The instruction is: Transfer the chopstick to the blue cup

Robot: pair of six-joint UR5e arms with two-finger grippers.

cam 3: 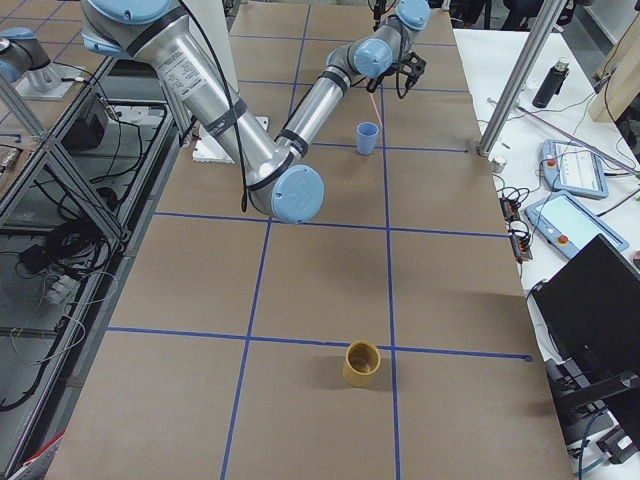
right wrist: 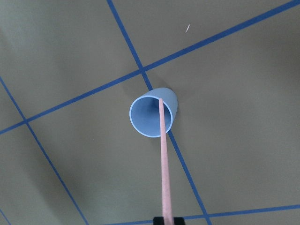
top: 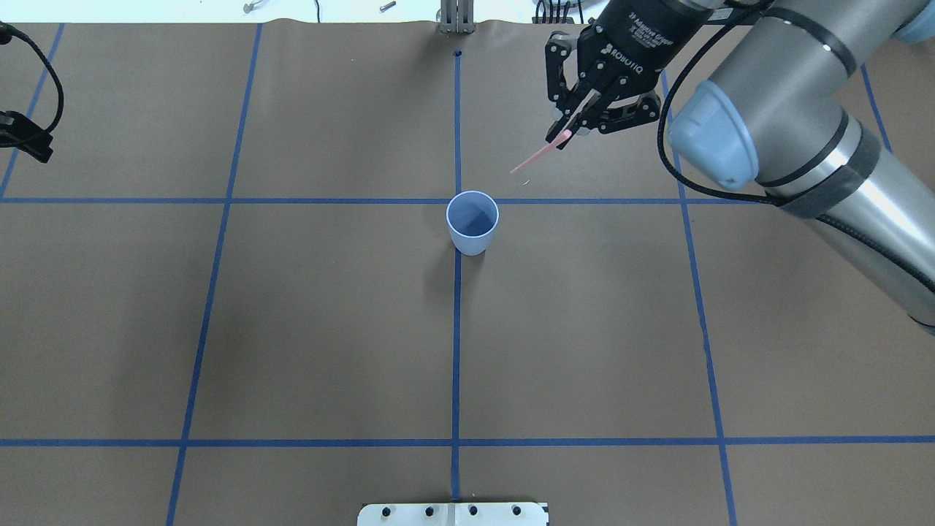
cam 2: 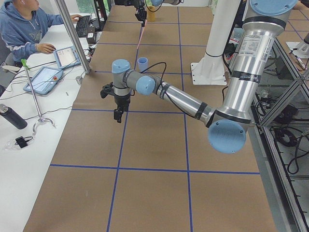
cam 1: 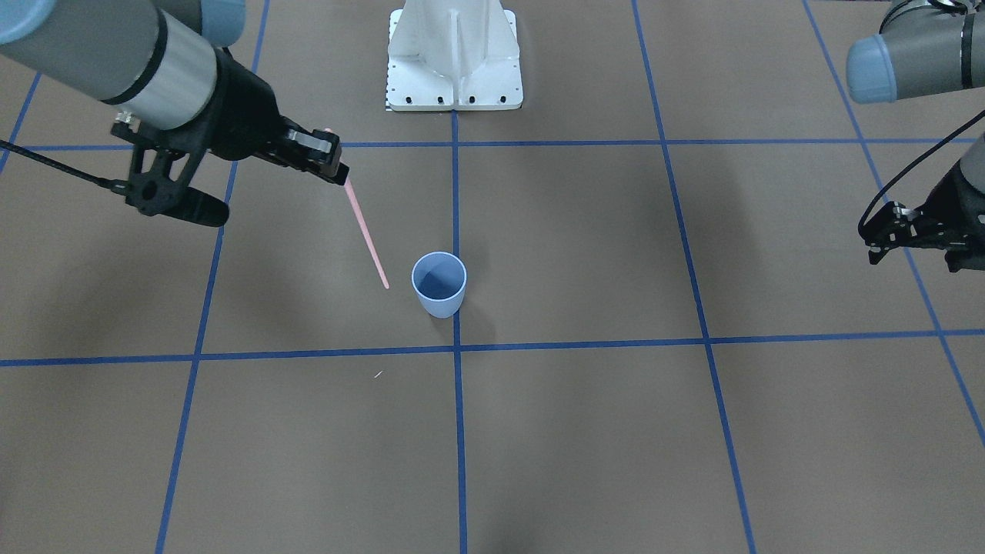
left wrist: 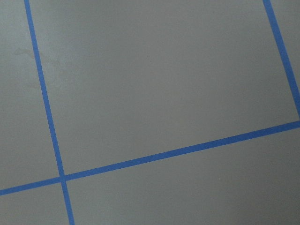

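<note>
Brown desk (top: 292,329) gridded with blue tape (top: 219,307): right end effector (top: 568,132) is clenching a thin pale pink chopstick (cam 1: 367,237), tilted, near a small pale blue plastic cup (top: 472,221), outside it; left end effector (cam 2: 117,116) grip unclear.

We see the chopstick (cam 1: 365,235), thin, straight and pale pink, clear of the tabletop (cam 1: 616,431), its upper end pinched between the fingers (cam 1: 331,154) of the right gripper (cam 1: 338,168). It slants down, free tip toward the blue cup (cam 1: 439,305), near its rim yet apart. The blue cup, a pale tumbler with a darker inside, stands upright, mouth up.
</note>
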